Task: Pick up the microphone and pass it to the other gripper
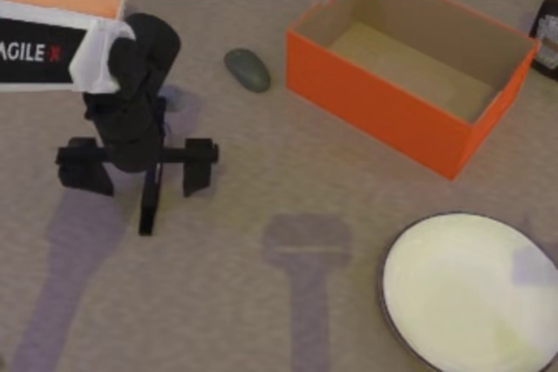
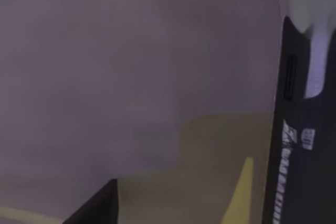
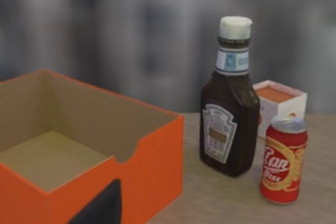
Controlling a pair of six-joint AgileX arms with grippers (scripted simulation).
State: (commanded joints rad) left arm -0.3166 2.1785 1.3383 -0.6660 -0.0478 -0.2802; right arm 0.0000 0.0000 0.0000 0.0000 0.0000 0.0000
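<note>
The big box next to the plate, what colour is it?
The box is bright orange outside with a plain tan, cardboard-like inside. The top view shows it best.

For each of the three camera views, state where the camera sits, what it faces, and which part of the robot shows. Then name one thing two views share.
Top view: above the table, looking down; the left gripper hangs open over the microphone.
Left wrist view: on the left arm, close to the microphone; one finger shows.
Right wrist view: on the right arm, facing the box, bottle and can; a dark finger tip shows.
Shared: top and right wrist views both show the box.
</note>
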